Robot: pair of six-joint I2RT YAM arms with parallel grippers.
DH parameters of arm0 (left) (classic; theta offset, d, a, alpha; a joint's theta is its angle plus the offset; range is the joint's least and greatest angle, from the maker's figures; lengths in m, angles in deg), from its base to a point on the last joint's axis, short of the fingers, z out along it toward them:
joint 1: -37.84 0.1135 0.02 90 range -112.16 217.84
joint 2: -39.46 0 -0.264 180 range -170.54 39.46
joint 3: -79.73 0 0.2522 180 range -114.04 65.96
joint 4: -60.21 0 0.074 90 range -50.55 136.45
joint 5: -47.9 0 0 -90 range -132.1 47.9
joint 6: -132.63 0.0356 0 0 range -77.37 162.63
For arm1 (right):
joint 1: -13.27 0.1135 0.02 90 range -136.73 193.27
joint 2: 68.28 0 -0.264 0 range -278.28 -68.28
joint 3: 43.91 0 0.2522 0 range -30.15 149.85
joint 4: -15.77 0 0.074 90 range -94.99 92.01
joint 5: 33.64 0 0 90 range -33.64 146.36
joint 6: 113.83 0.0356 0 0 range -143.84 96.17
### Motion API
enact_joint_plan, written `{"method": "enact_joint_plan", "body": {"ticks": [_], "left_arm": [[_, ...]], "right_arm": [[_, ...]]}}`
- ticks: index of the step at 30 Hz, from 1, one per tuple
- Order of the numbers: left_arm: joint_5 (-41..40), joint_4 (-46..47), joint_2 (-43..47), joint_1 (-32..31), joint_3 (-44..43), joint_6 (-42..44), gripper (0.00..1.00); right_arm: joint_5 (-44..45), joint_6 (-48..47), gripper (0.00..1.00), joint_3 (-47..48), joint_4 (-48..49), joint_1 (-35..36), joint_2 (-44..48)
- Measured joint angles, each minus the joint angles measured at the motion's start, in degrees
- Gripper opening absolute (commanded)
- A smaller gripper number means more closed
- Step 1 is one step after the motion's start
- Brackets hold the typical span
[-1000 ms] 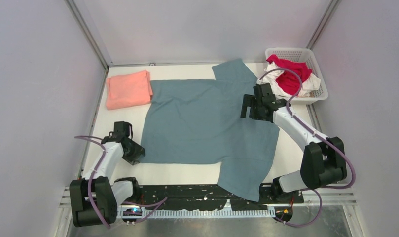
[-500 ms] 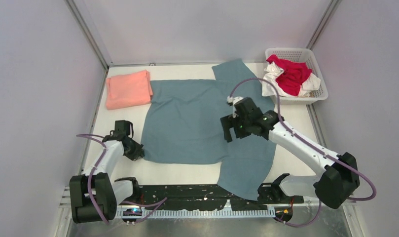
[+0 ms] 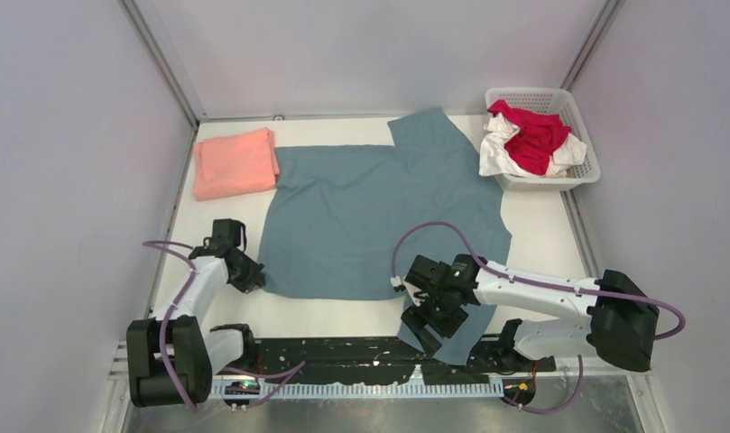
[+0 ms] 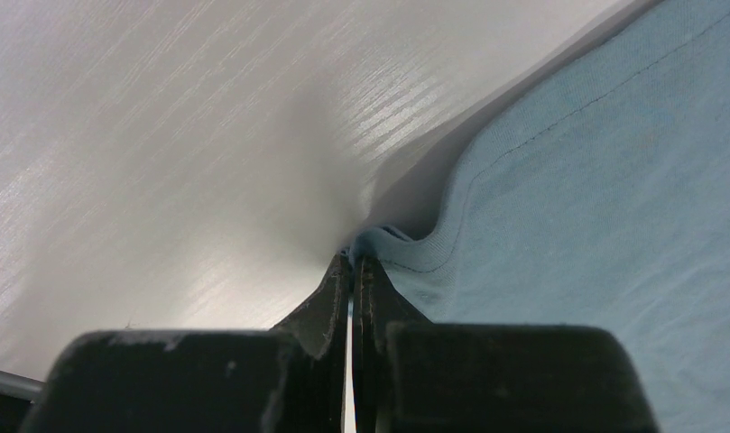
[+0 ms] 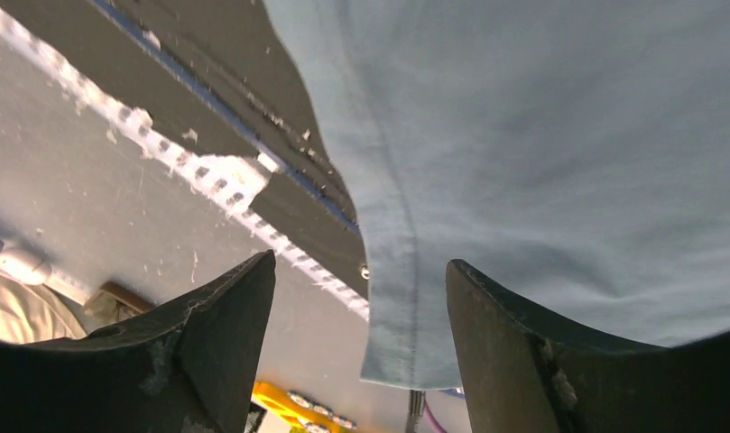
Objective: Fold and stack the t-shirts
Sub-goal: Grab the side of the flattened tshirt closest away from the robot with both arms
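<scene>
One salmon-pink tee (image 3: 235, 162) lies folded far left; the teal tee (image 3: 361, 225) lies flat, unfolded. The left gripper (image 4: 351, 262) pinches its near-left corner; the right gripper (image 5: 361, 263) gapes empty above its near sleeve.

Right arm swinging back from mid-shirt to the near edge of the table (image 3: 541, 225).
The right gripper (image 3: 430, 325) has left the middle-right of the teal t-shirt (image 3: 361, 216), where it hovered a second ago. It has crossed the cloth toward the arm bases and is now hanging, fingers spread wide, over the near sleeve (image 3: 469, 334) that drapes past the table's front edge. Its forearm is stretching low across the near right corner.
</scene>
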Motion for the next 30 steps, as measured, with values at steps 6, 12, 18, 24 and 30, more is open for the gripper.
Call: {"method": "enact_joint_plan", "body": {"ticks": [6,12,18,24,30], "left_arm": [[-0.37,-0.07,0.26,-0.15,-0.02,0.07,0.00],[-0.94,-0.04,1.33,-0.28,0.02,0.07,0.00],[-0.96,0.00,2.40,-0.37,0.50,-0.04,0.00],[-0.98,0.00,3.04,-0.37,0.57,-0.07,0.00],[-1.18,-0.15,4.17,-0.37,0.57,-0.04,0.00]], "right_arm": [[-0.31,4.85,0.71,-2.78,0.42,6.47,-1.18],[3.45,8.87,0.65,-2.93,2.21,8.74,-4.70],[9.53,14.56,0.54,-3.32,3.74,11.04,-8.50],[13.44,18.95,0.16,-3.23,2.75,12.81,-8.85],[13.86,22.29,0.05,-2.43,2.16,13.70,-9.66]]}}
